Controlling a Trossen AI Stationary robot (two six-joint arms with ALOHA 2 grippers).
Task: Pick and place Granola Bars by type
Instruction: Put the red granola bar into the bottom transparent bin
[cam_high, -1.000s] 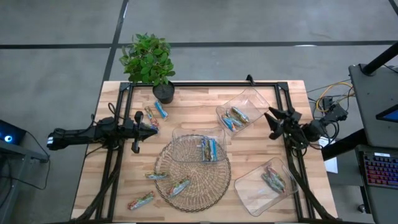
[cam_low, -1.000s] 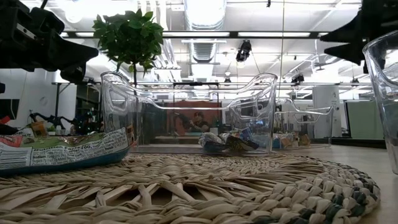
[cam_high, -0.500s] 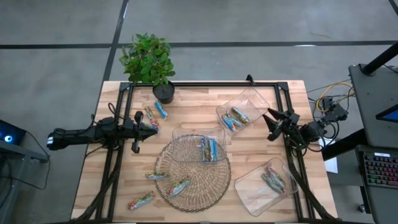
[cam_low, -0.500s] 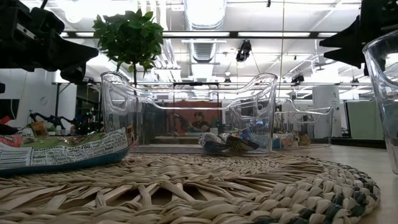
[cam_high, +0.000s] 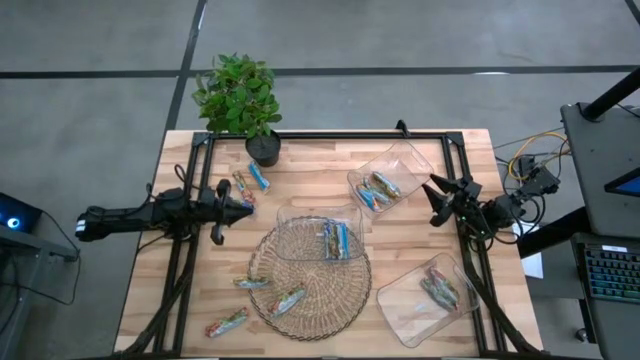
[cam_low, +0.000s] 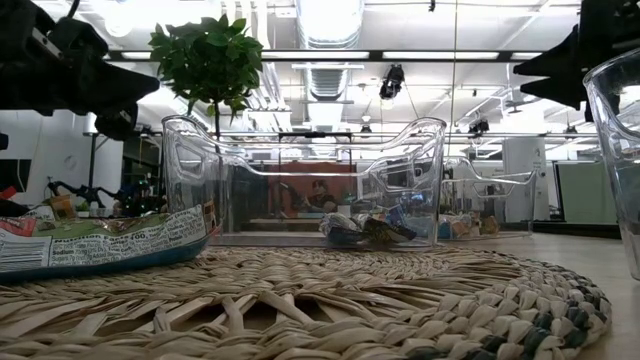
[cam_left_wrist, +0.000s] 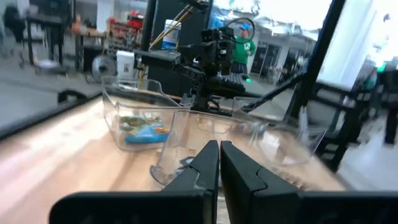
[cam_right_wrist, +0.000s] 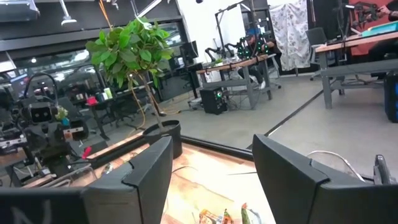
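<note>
granola bars (cam_high: 337, 240) lie scattered around the round woven mat (cam_high: 310, 275), my landmark for everything here. a clear tray (cam_high: 318, 234) rests on the mat's far edge with a few blue-wrapped bars inside. another tray (cam_high: 390, 180) sits beyond the mat toward the right, holding green-silver and blue bars (cam_high: 377, 189); a third tray (cam_high: 428, 292) lies just off the mat's right side with reddish-tan bars (cam_high: 439, 290). loose bars remain too: one (cam_high: 287, 299) on the mat's near part, one (cam_high: 251, 283) at its left rim, one (cam_high: 227, 323) off its near-left edge, and a pair (cam_high: 251, 181) beyond the mat to the left, near the potted plant (cam_high: 238, 98). my left gripper (cam_high: 240, 204) hovers left of the mat's far side, close by that pair, its fingers (cam_left_wrist: 208, 163) pressed together on nothing. my right gripper (cam_high: 440, 199) hangs right of the mat, beside the far-right tray, its fingers (cam_right_wrist: 149, 163) spread apart and empty. at table height, a wrapped bar (cam_low: 105, 240) lies on the weave in front of the clear tray.
</note>
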